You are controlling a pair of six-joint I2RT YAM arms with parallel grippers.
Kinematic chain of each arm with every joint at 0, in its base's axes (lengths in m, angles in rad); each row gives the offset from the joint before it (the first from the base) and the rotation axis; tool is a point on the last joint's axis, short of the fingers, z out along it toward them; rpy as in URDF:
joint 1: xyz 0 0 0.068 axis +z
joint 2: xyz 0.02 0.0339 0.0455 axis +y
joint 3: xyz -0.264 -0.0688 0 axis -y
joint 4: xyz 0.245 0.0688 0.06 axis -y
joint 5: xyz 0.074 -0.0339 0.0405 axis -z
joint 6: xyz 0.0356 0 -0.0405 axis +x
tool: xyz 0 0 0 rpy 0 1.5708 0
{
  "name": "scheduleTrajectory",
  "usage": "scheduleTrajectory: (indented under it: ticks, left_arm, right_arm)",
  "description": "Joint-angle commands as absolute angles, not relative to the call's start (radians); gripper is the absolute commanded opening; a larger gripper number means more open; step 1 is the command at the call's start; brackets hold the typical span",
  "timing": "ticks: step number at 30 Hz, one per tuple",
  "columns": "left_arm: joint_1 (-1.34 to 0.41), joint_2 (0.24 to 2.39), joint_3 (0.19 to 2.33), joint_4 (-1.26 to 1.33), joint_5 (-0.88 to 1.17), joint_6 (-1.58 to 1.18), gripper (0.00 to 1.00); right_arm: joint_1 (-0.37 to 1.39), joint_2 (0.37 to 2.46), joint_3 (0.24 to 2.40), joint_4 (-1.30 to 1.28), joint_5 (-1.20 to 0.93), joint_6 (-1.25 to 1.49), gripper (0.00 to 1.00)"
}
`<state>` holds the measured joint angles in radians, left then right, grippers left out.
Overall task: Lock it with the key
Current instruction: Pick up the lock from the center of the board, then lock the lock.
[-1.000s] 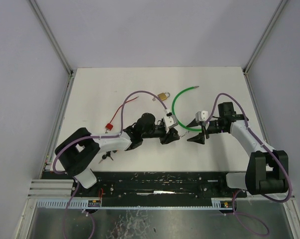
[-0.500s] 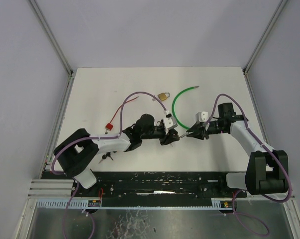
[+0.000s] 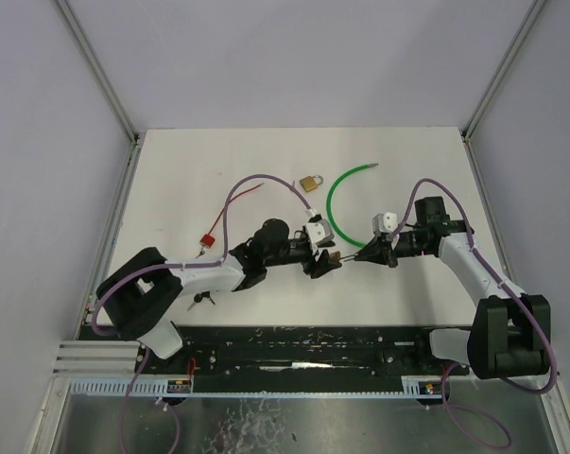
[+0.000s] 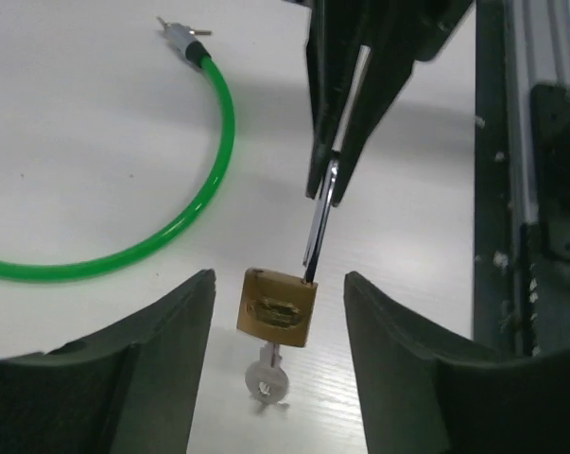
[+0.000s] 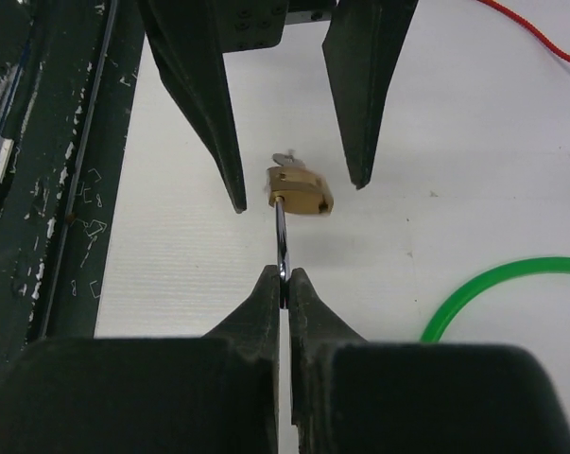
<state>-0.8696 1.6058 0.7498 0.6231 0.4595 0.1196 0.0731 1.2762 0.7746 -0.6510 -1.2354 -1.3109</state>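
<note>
While right jaws pinch its shackle [image 4: 318,222], the brass padlock [image 4: 276,307], key [image 4: 267,378] inserted, sits between wide left jaws

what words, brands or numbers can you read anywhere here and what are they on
No text reads clearly in any view.
padlock: a stamped mark on its brass face, too blurred to read.
second padlock: too small to tell whether it bears any text.
</note>
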Motion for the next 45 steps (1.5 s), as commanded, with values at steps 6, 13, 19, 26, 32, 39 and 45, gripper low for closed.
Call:
scheduleTrajectory:
  ticks: [6, 13, 19, 26, 32, 39, 45]
  left_arm:
    - [-0.791, 1.457, 0.605, 0.926, 0.335, -0.021, 0.81]
    - [-0.717, 1.289, 0.439, 1.132, 0.332, -0.175, 1.00]
    - [-0.715, 1.357, 0.457, 1.149, 0.552, -0.098, 1.00]
    - [-0.822, 1.540, 0.407, 1.413, 0.497, 0.120, 0.99]
    - [-0.838, 1.582, 0.485, 1.313, 0.496, 0.166, 0.92]
    - [-0.838, 1.600, 0.552, 1.167, 0.564, 0.177, 0.73]
    - [-0.838, 1.613, 0.605, 1.060, 0.612, 0.186, 0.54]
  right_arm:
    - [0.081, 1.225, 0.845, -0.607, -1.260, -1.083, 0.00]
    - [0.081, 1.199, 0.868, -0.588, -1.275, -0.979, 0.00]
    - [0.079, 1.158, 0.879, -0.592, -1.300, -0.918, 0.00]
    - [0.079, 1.122, 0.863, -0.612, -1.330, -0.957, 0.00]
    - [0.081, 1.120, 0.847, -0.625, -1.363, -1.009, 0.00]
    - [0.083, 1.126, 0.826, -0.623, -1.395, -1.061, 0.00]
    - [0.086, 1.124, 0.815, -0.609, -1.399, -1.063, 0.00]
